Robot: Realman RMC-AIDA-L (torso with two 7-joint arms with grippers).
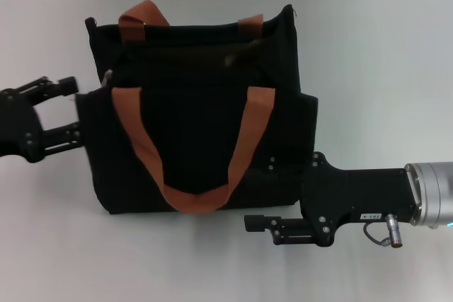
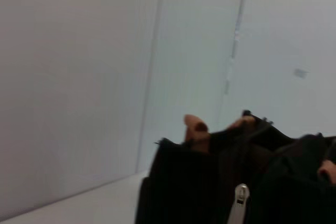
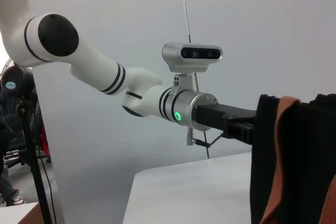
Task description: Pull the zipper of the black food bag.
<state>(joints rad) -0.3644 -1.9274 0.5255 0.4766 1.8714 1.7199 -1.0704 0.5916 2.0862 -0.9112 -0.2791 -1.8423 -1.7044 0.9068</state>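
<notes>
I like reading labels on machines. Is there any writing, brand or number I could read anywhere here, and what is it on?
None can be read.
Small white label on the right gripper, at its wrist: too small to read.
Bag, zipper, table: no text shows.
Left gripper, by the bag's side: no markings.

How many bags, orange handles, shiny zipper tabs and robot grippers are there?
Black food bag: 1
Orange-brown handles (near handle, far handle): 2
Silver zipper pull tab: 1
Grippers (left gripper, right gripper): 2
Total: 6
</notes>
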